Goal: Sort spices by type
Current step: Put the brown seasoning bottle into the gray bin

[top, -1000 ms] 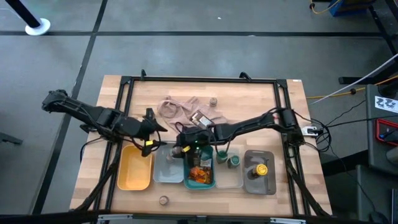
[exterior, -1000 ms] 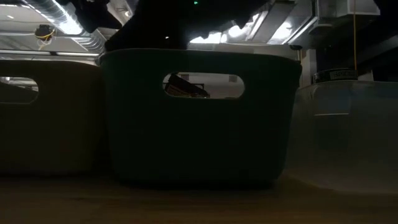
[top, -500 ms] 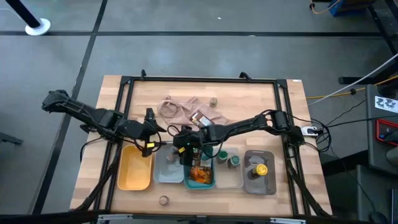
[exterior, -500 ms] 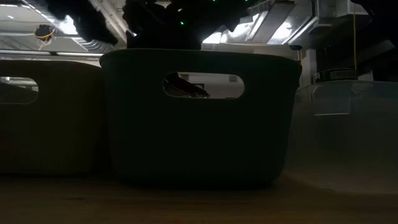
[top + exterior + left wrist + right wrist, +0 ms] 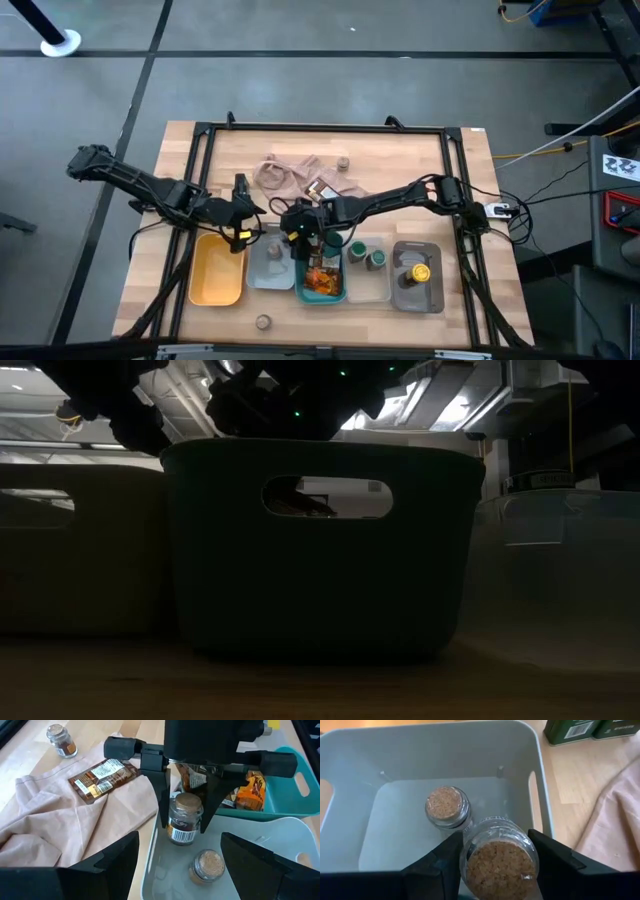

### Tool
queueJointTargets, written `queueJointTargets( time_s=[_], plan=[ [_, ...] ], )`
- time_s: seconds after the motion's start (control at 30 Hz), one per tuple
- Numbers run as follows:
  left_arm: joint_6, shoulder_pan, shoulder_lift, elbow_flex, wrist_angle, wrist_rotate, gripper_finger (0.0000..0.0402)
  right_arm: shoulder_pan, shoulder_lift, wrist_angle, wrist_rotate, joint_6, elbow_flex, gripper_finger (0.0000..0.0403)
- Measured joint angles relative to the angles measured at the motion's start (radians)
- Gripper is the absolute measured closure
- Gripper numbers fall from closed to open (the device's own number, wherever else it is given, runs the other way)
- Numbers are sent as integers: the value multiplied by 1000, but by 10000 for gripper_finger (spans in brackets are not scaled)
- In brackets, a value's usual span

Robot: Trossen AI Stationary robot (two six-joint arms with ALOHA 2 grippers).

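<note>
Cork-lidded jar (image 5: pixel 184 818) is pinched between the 2 fingers of the right gripper (image 5: pixel 496 854), which clamp its glass body on both sides and hold it upright over the grey tray (image 5: pixel 540 780). The jar hangs clear of the tray floor, above the tray's edge that faces the beige-pink cloth (image 5: pixel 55 810). 1 matching cork-lidded jar (image 5: pixel 447 807) already stands inside, just beside the held one and not touching it.

Assessment of the step in hand: the jar is about to be set down with its own type. A sound placement calls for a straight descent into the bare floor next to the standing jar, with the body kept vertical, and a release only once the base is seated. In my judgement, the nearness of the standing jar and of the tray wall is the main hazard; a sideways drift could knock either.

Left gripper (image 5: pixel 243 211) waits near the yellow tray (image 5: pixel 214 275), with its fingers spread wide and nothing between them.

Outstanding items: 1 brown packet (image 5: pixel 102 776) lies on the cloth, and 1 small jar (image 5: pixel 61 739) stands on the desk beyond the cloth. Orange packets (image 5: pixel 250 787) sit in the teal tray (image 5: pixel 292 802).
</note>
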Motion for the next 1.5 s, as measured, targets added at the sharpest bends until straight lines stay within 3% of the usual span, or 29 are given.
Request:
queueJointTargets(
  time_s=[0.17, 0.4, 0.8, 0.9, 1.1, 1.3, 1.5],
  plan=[
    [4, 0, 0, 0, 1, 0, 137, 0, 0, -1, -6, 0, 0, 209],
    [4, 0, 0, 0, 1, 0, 137, 2, 0, 4, -6, 0, 0, 155],
    [20, 0, 0, 0, 1, 0, 137, 2, 0, 24, -6, 0, 0, 171],
    [-44, 0, 0, 0, 2, 0, 137, 2, -5, 11, -6, 0, 4, 170],
    [-221, -1, 0, 0, 2, 10, 137, 2, -12, -190, -3, -53, 137, 169],
    [-221, -28, 1, 0, 86, 101, 137, 3, -13, -421, 37, -104, 299, 169],
    [-164, -158, 34, 0, 251, 125, 137, 3, -13, -618, 39, -104, 412, 169]
  ],
)
